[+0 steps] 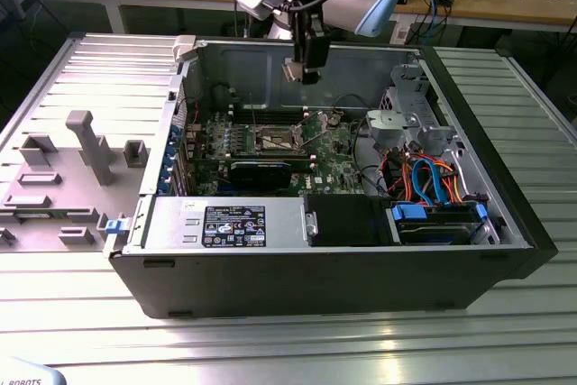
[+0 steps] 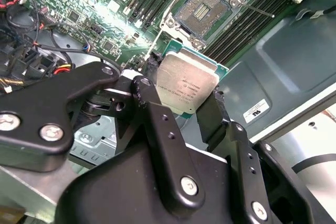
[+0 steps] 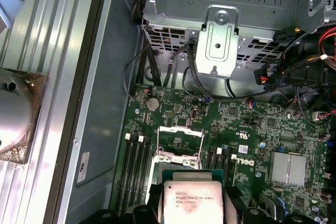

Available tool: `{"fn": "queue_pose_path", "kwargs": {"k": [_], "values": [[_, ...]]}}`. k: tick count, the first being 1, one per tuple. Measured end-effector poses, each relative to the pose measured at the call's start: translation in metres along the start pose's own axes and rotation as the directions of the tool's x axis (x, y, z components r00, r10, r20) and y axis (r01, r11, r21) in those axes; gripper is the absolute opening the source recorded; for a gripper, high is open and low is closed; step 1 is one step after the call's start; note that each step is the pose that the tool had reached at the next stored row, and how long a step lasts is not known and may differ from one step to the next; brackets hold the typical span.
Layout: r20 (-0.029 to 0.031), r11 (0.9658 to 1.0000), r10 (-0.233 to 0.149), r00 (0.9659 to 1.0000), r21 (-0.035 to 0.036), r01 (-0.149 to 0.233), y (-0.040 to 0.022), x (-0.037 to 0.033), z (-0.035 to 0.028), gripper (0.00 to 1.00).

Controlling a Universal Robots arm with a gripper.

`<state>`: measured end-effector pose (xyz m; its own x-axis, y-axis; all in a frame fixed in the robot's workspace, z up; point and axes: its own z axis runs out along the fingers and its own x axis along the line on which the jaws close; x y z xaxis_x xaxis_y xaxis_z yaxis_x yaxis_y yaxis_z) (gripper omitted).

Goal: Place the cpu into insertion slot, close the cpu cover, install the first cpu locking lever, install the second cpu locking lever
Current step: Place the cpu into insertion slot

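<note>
We see the open computer case (image 1: 270,281), its green motherboard (image 1: 335,158) flat inside. Our gripper (image 1: 305,68) hangs above the board, over the bare insertion slot (image 2: 202,9). Its fingers (image 2: 151,100) clench the cpu (image 2: 186,82) by opposite edges, aloft and apart from the slot.

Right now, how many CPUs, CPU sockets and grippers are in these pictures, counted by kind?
cpu, held in the gripper: 1
insertion slot, with nothing in it: 1
gripper: 1
Total: 3
</note>
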<state>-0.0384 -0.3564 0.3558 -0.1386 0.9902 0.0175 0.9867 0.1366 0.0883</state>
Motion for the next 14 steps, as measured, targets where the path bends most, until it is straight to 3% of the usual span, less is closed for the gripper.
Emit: {"fn": "queue_pose_path", "kwargs": {"k": [14], "values": [[0.0011, 0.9999, 0.013, 0.9999, -0.0002, -0.013, 0.0, 0.0, 0.0002, 0.54]]}}
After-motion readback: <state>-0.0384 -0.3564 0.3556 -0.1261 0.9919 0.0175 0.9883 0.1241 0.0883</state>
